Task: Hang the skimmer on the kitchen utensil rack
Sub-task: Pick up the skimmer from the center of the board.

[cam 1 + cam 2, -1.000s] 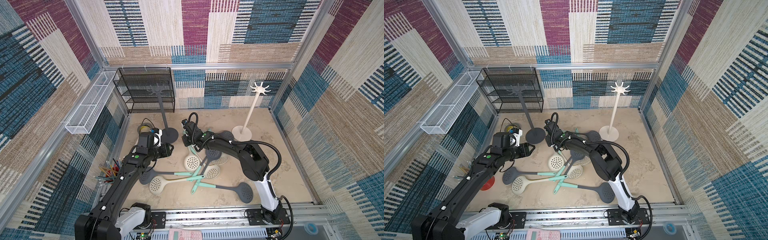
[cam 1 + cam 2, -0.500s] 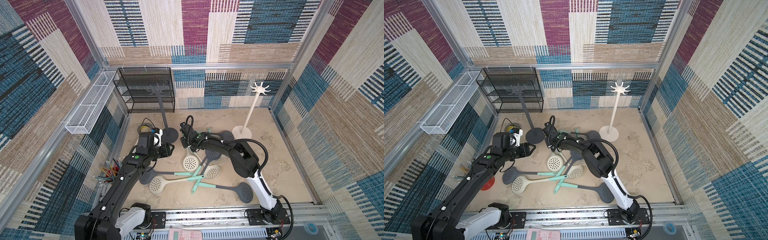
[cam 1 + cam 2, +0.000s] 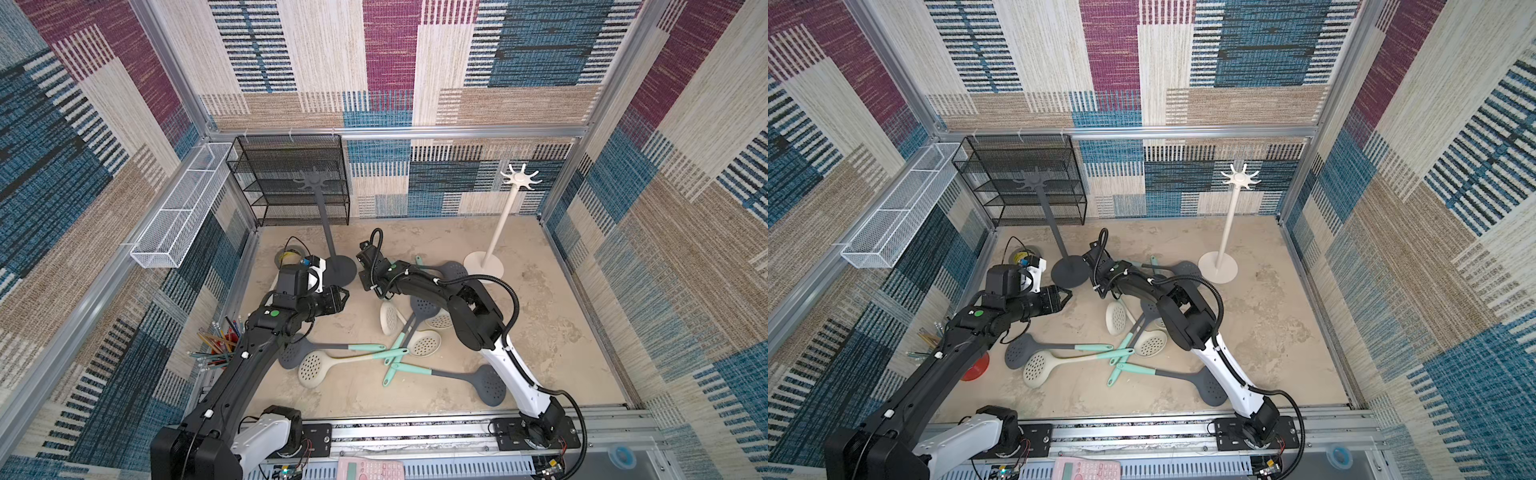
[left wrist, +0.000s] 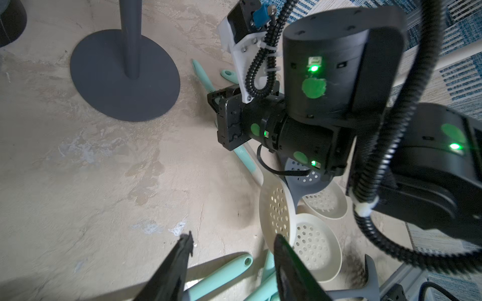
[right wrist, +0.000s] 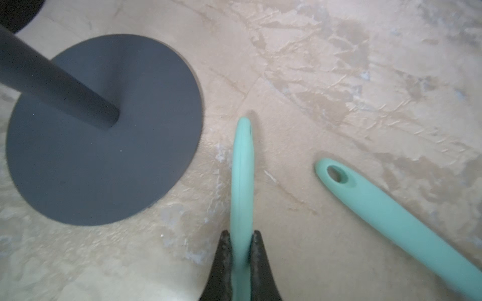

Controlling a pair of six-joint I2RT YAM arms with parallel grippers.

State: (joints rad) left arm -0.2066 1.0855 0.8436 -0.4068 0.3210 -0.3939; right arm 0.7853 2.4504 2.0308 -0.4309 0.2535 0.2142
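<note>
My right gripper (image 5: 241, 234) is shut on the mint handle (image 5: 242, 169) of a cream skimmer, low over the floor. Its perforated head (image 3: 388, 318) stands tipped on edge, as the left wrist view shows (image 4: 277, 206). The handle's tip points toward the round base (image 5: 104, 130) of the dark grey utensil rack (image 3: 318, 183). A white utensil rack (image 3: 519, 178) stands at the back right. Left of the pile, my left gripper (image 4: 232, 239) hovers open and holds nothing. Several other skimmers, some grey (image 3: 490, 384), lie crossed on the floor.
Another mint handle (image 5: 378, 203) lies just beside the held one. A black mesh shelf (image 3: 291, 178) stands at the back left, with a white wire basket (image 3: 178, 212) on the left wall. A pencil cup (image 3: 220, 345) and a tape roll (image 3: 289, 257) sit by the left arm.
My right gripper slid left toward the dark rack's base and closed on the mint handle; the cream head tipped onto its edge. The left arm has not moved.
</note>
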